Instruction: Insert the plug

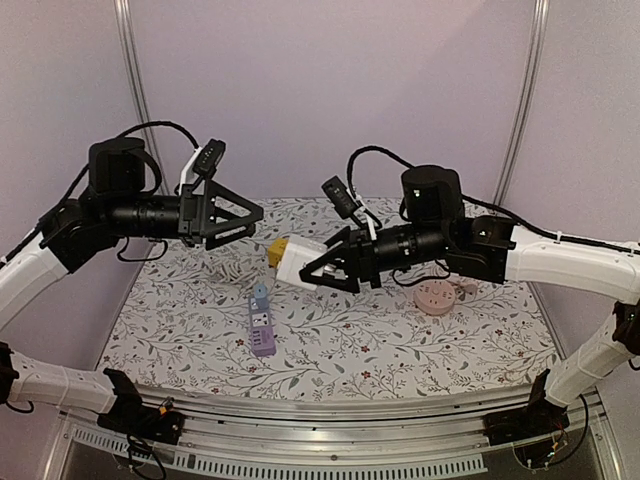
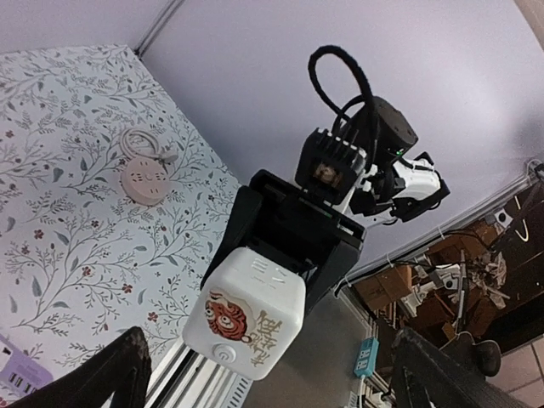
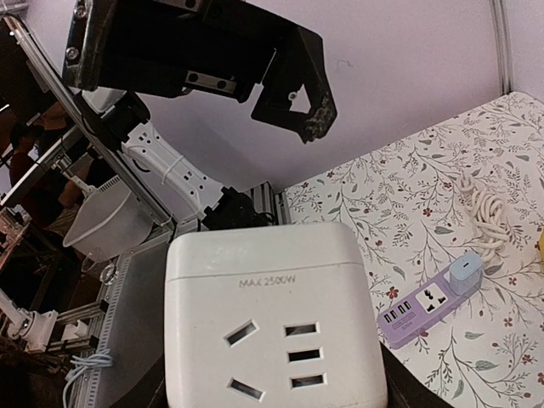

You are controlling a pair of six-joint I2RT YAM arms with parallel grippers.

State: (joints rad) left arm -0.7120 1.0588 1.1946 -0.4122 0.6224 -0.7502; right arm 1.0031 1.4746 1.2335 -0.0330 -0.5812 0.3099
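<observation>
My right gripper (image 1: 320,264) is shut on a white cube socket (image 1: 298,262) and holds it in the air over the middle of the table. In the right wrist view the cube (image 3: 274,316) shows its slotted face marked MAX 2500W. In the left wrist view the cube (image 2: 255,310) shows a tiger drawing and a round button. My left gripper (image 1: 252,222) is open and empty, in the air just left of the cube and pointing at it; its dark fingers (image 2: 119,374) frame the cube. No loose plug is clearly seen; a coiled white cable (image 3: 484,204) lies on the table.
A purple power strip (image 1: 262,328) with a pale blue adapter (image 1: 260,292) in it lies front centre. A pink round socket (image 1: 437,298) with its cord lies to the right. A yellow block (image 1: 277,250) sits behind the cube.
</observation>
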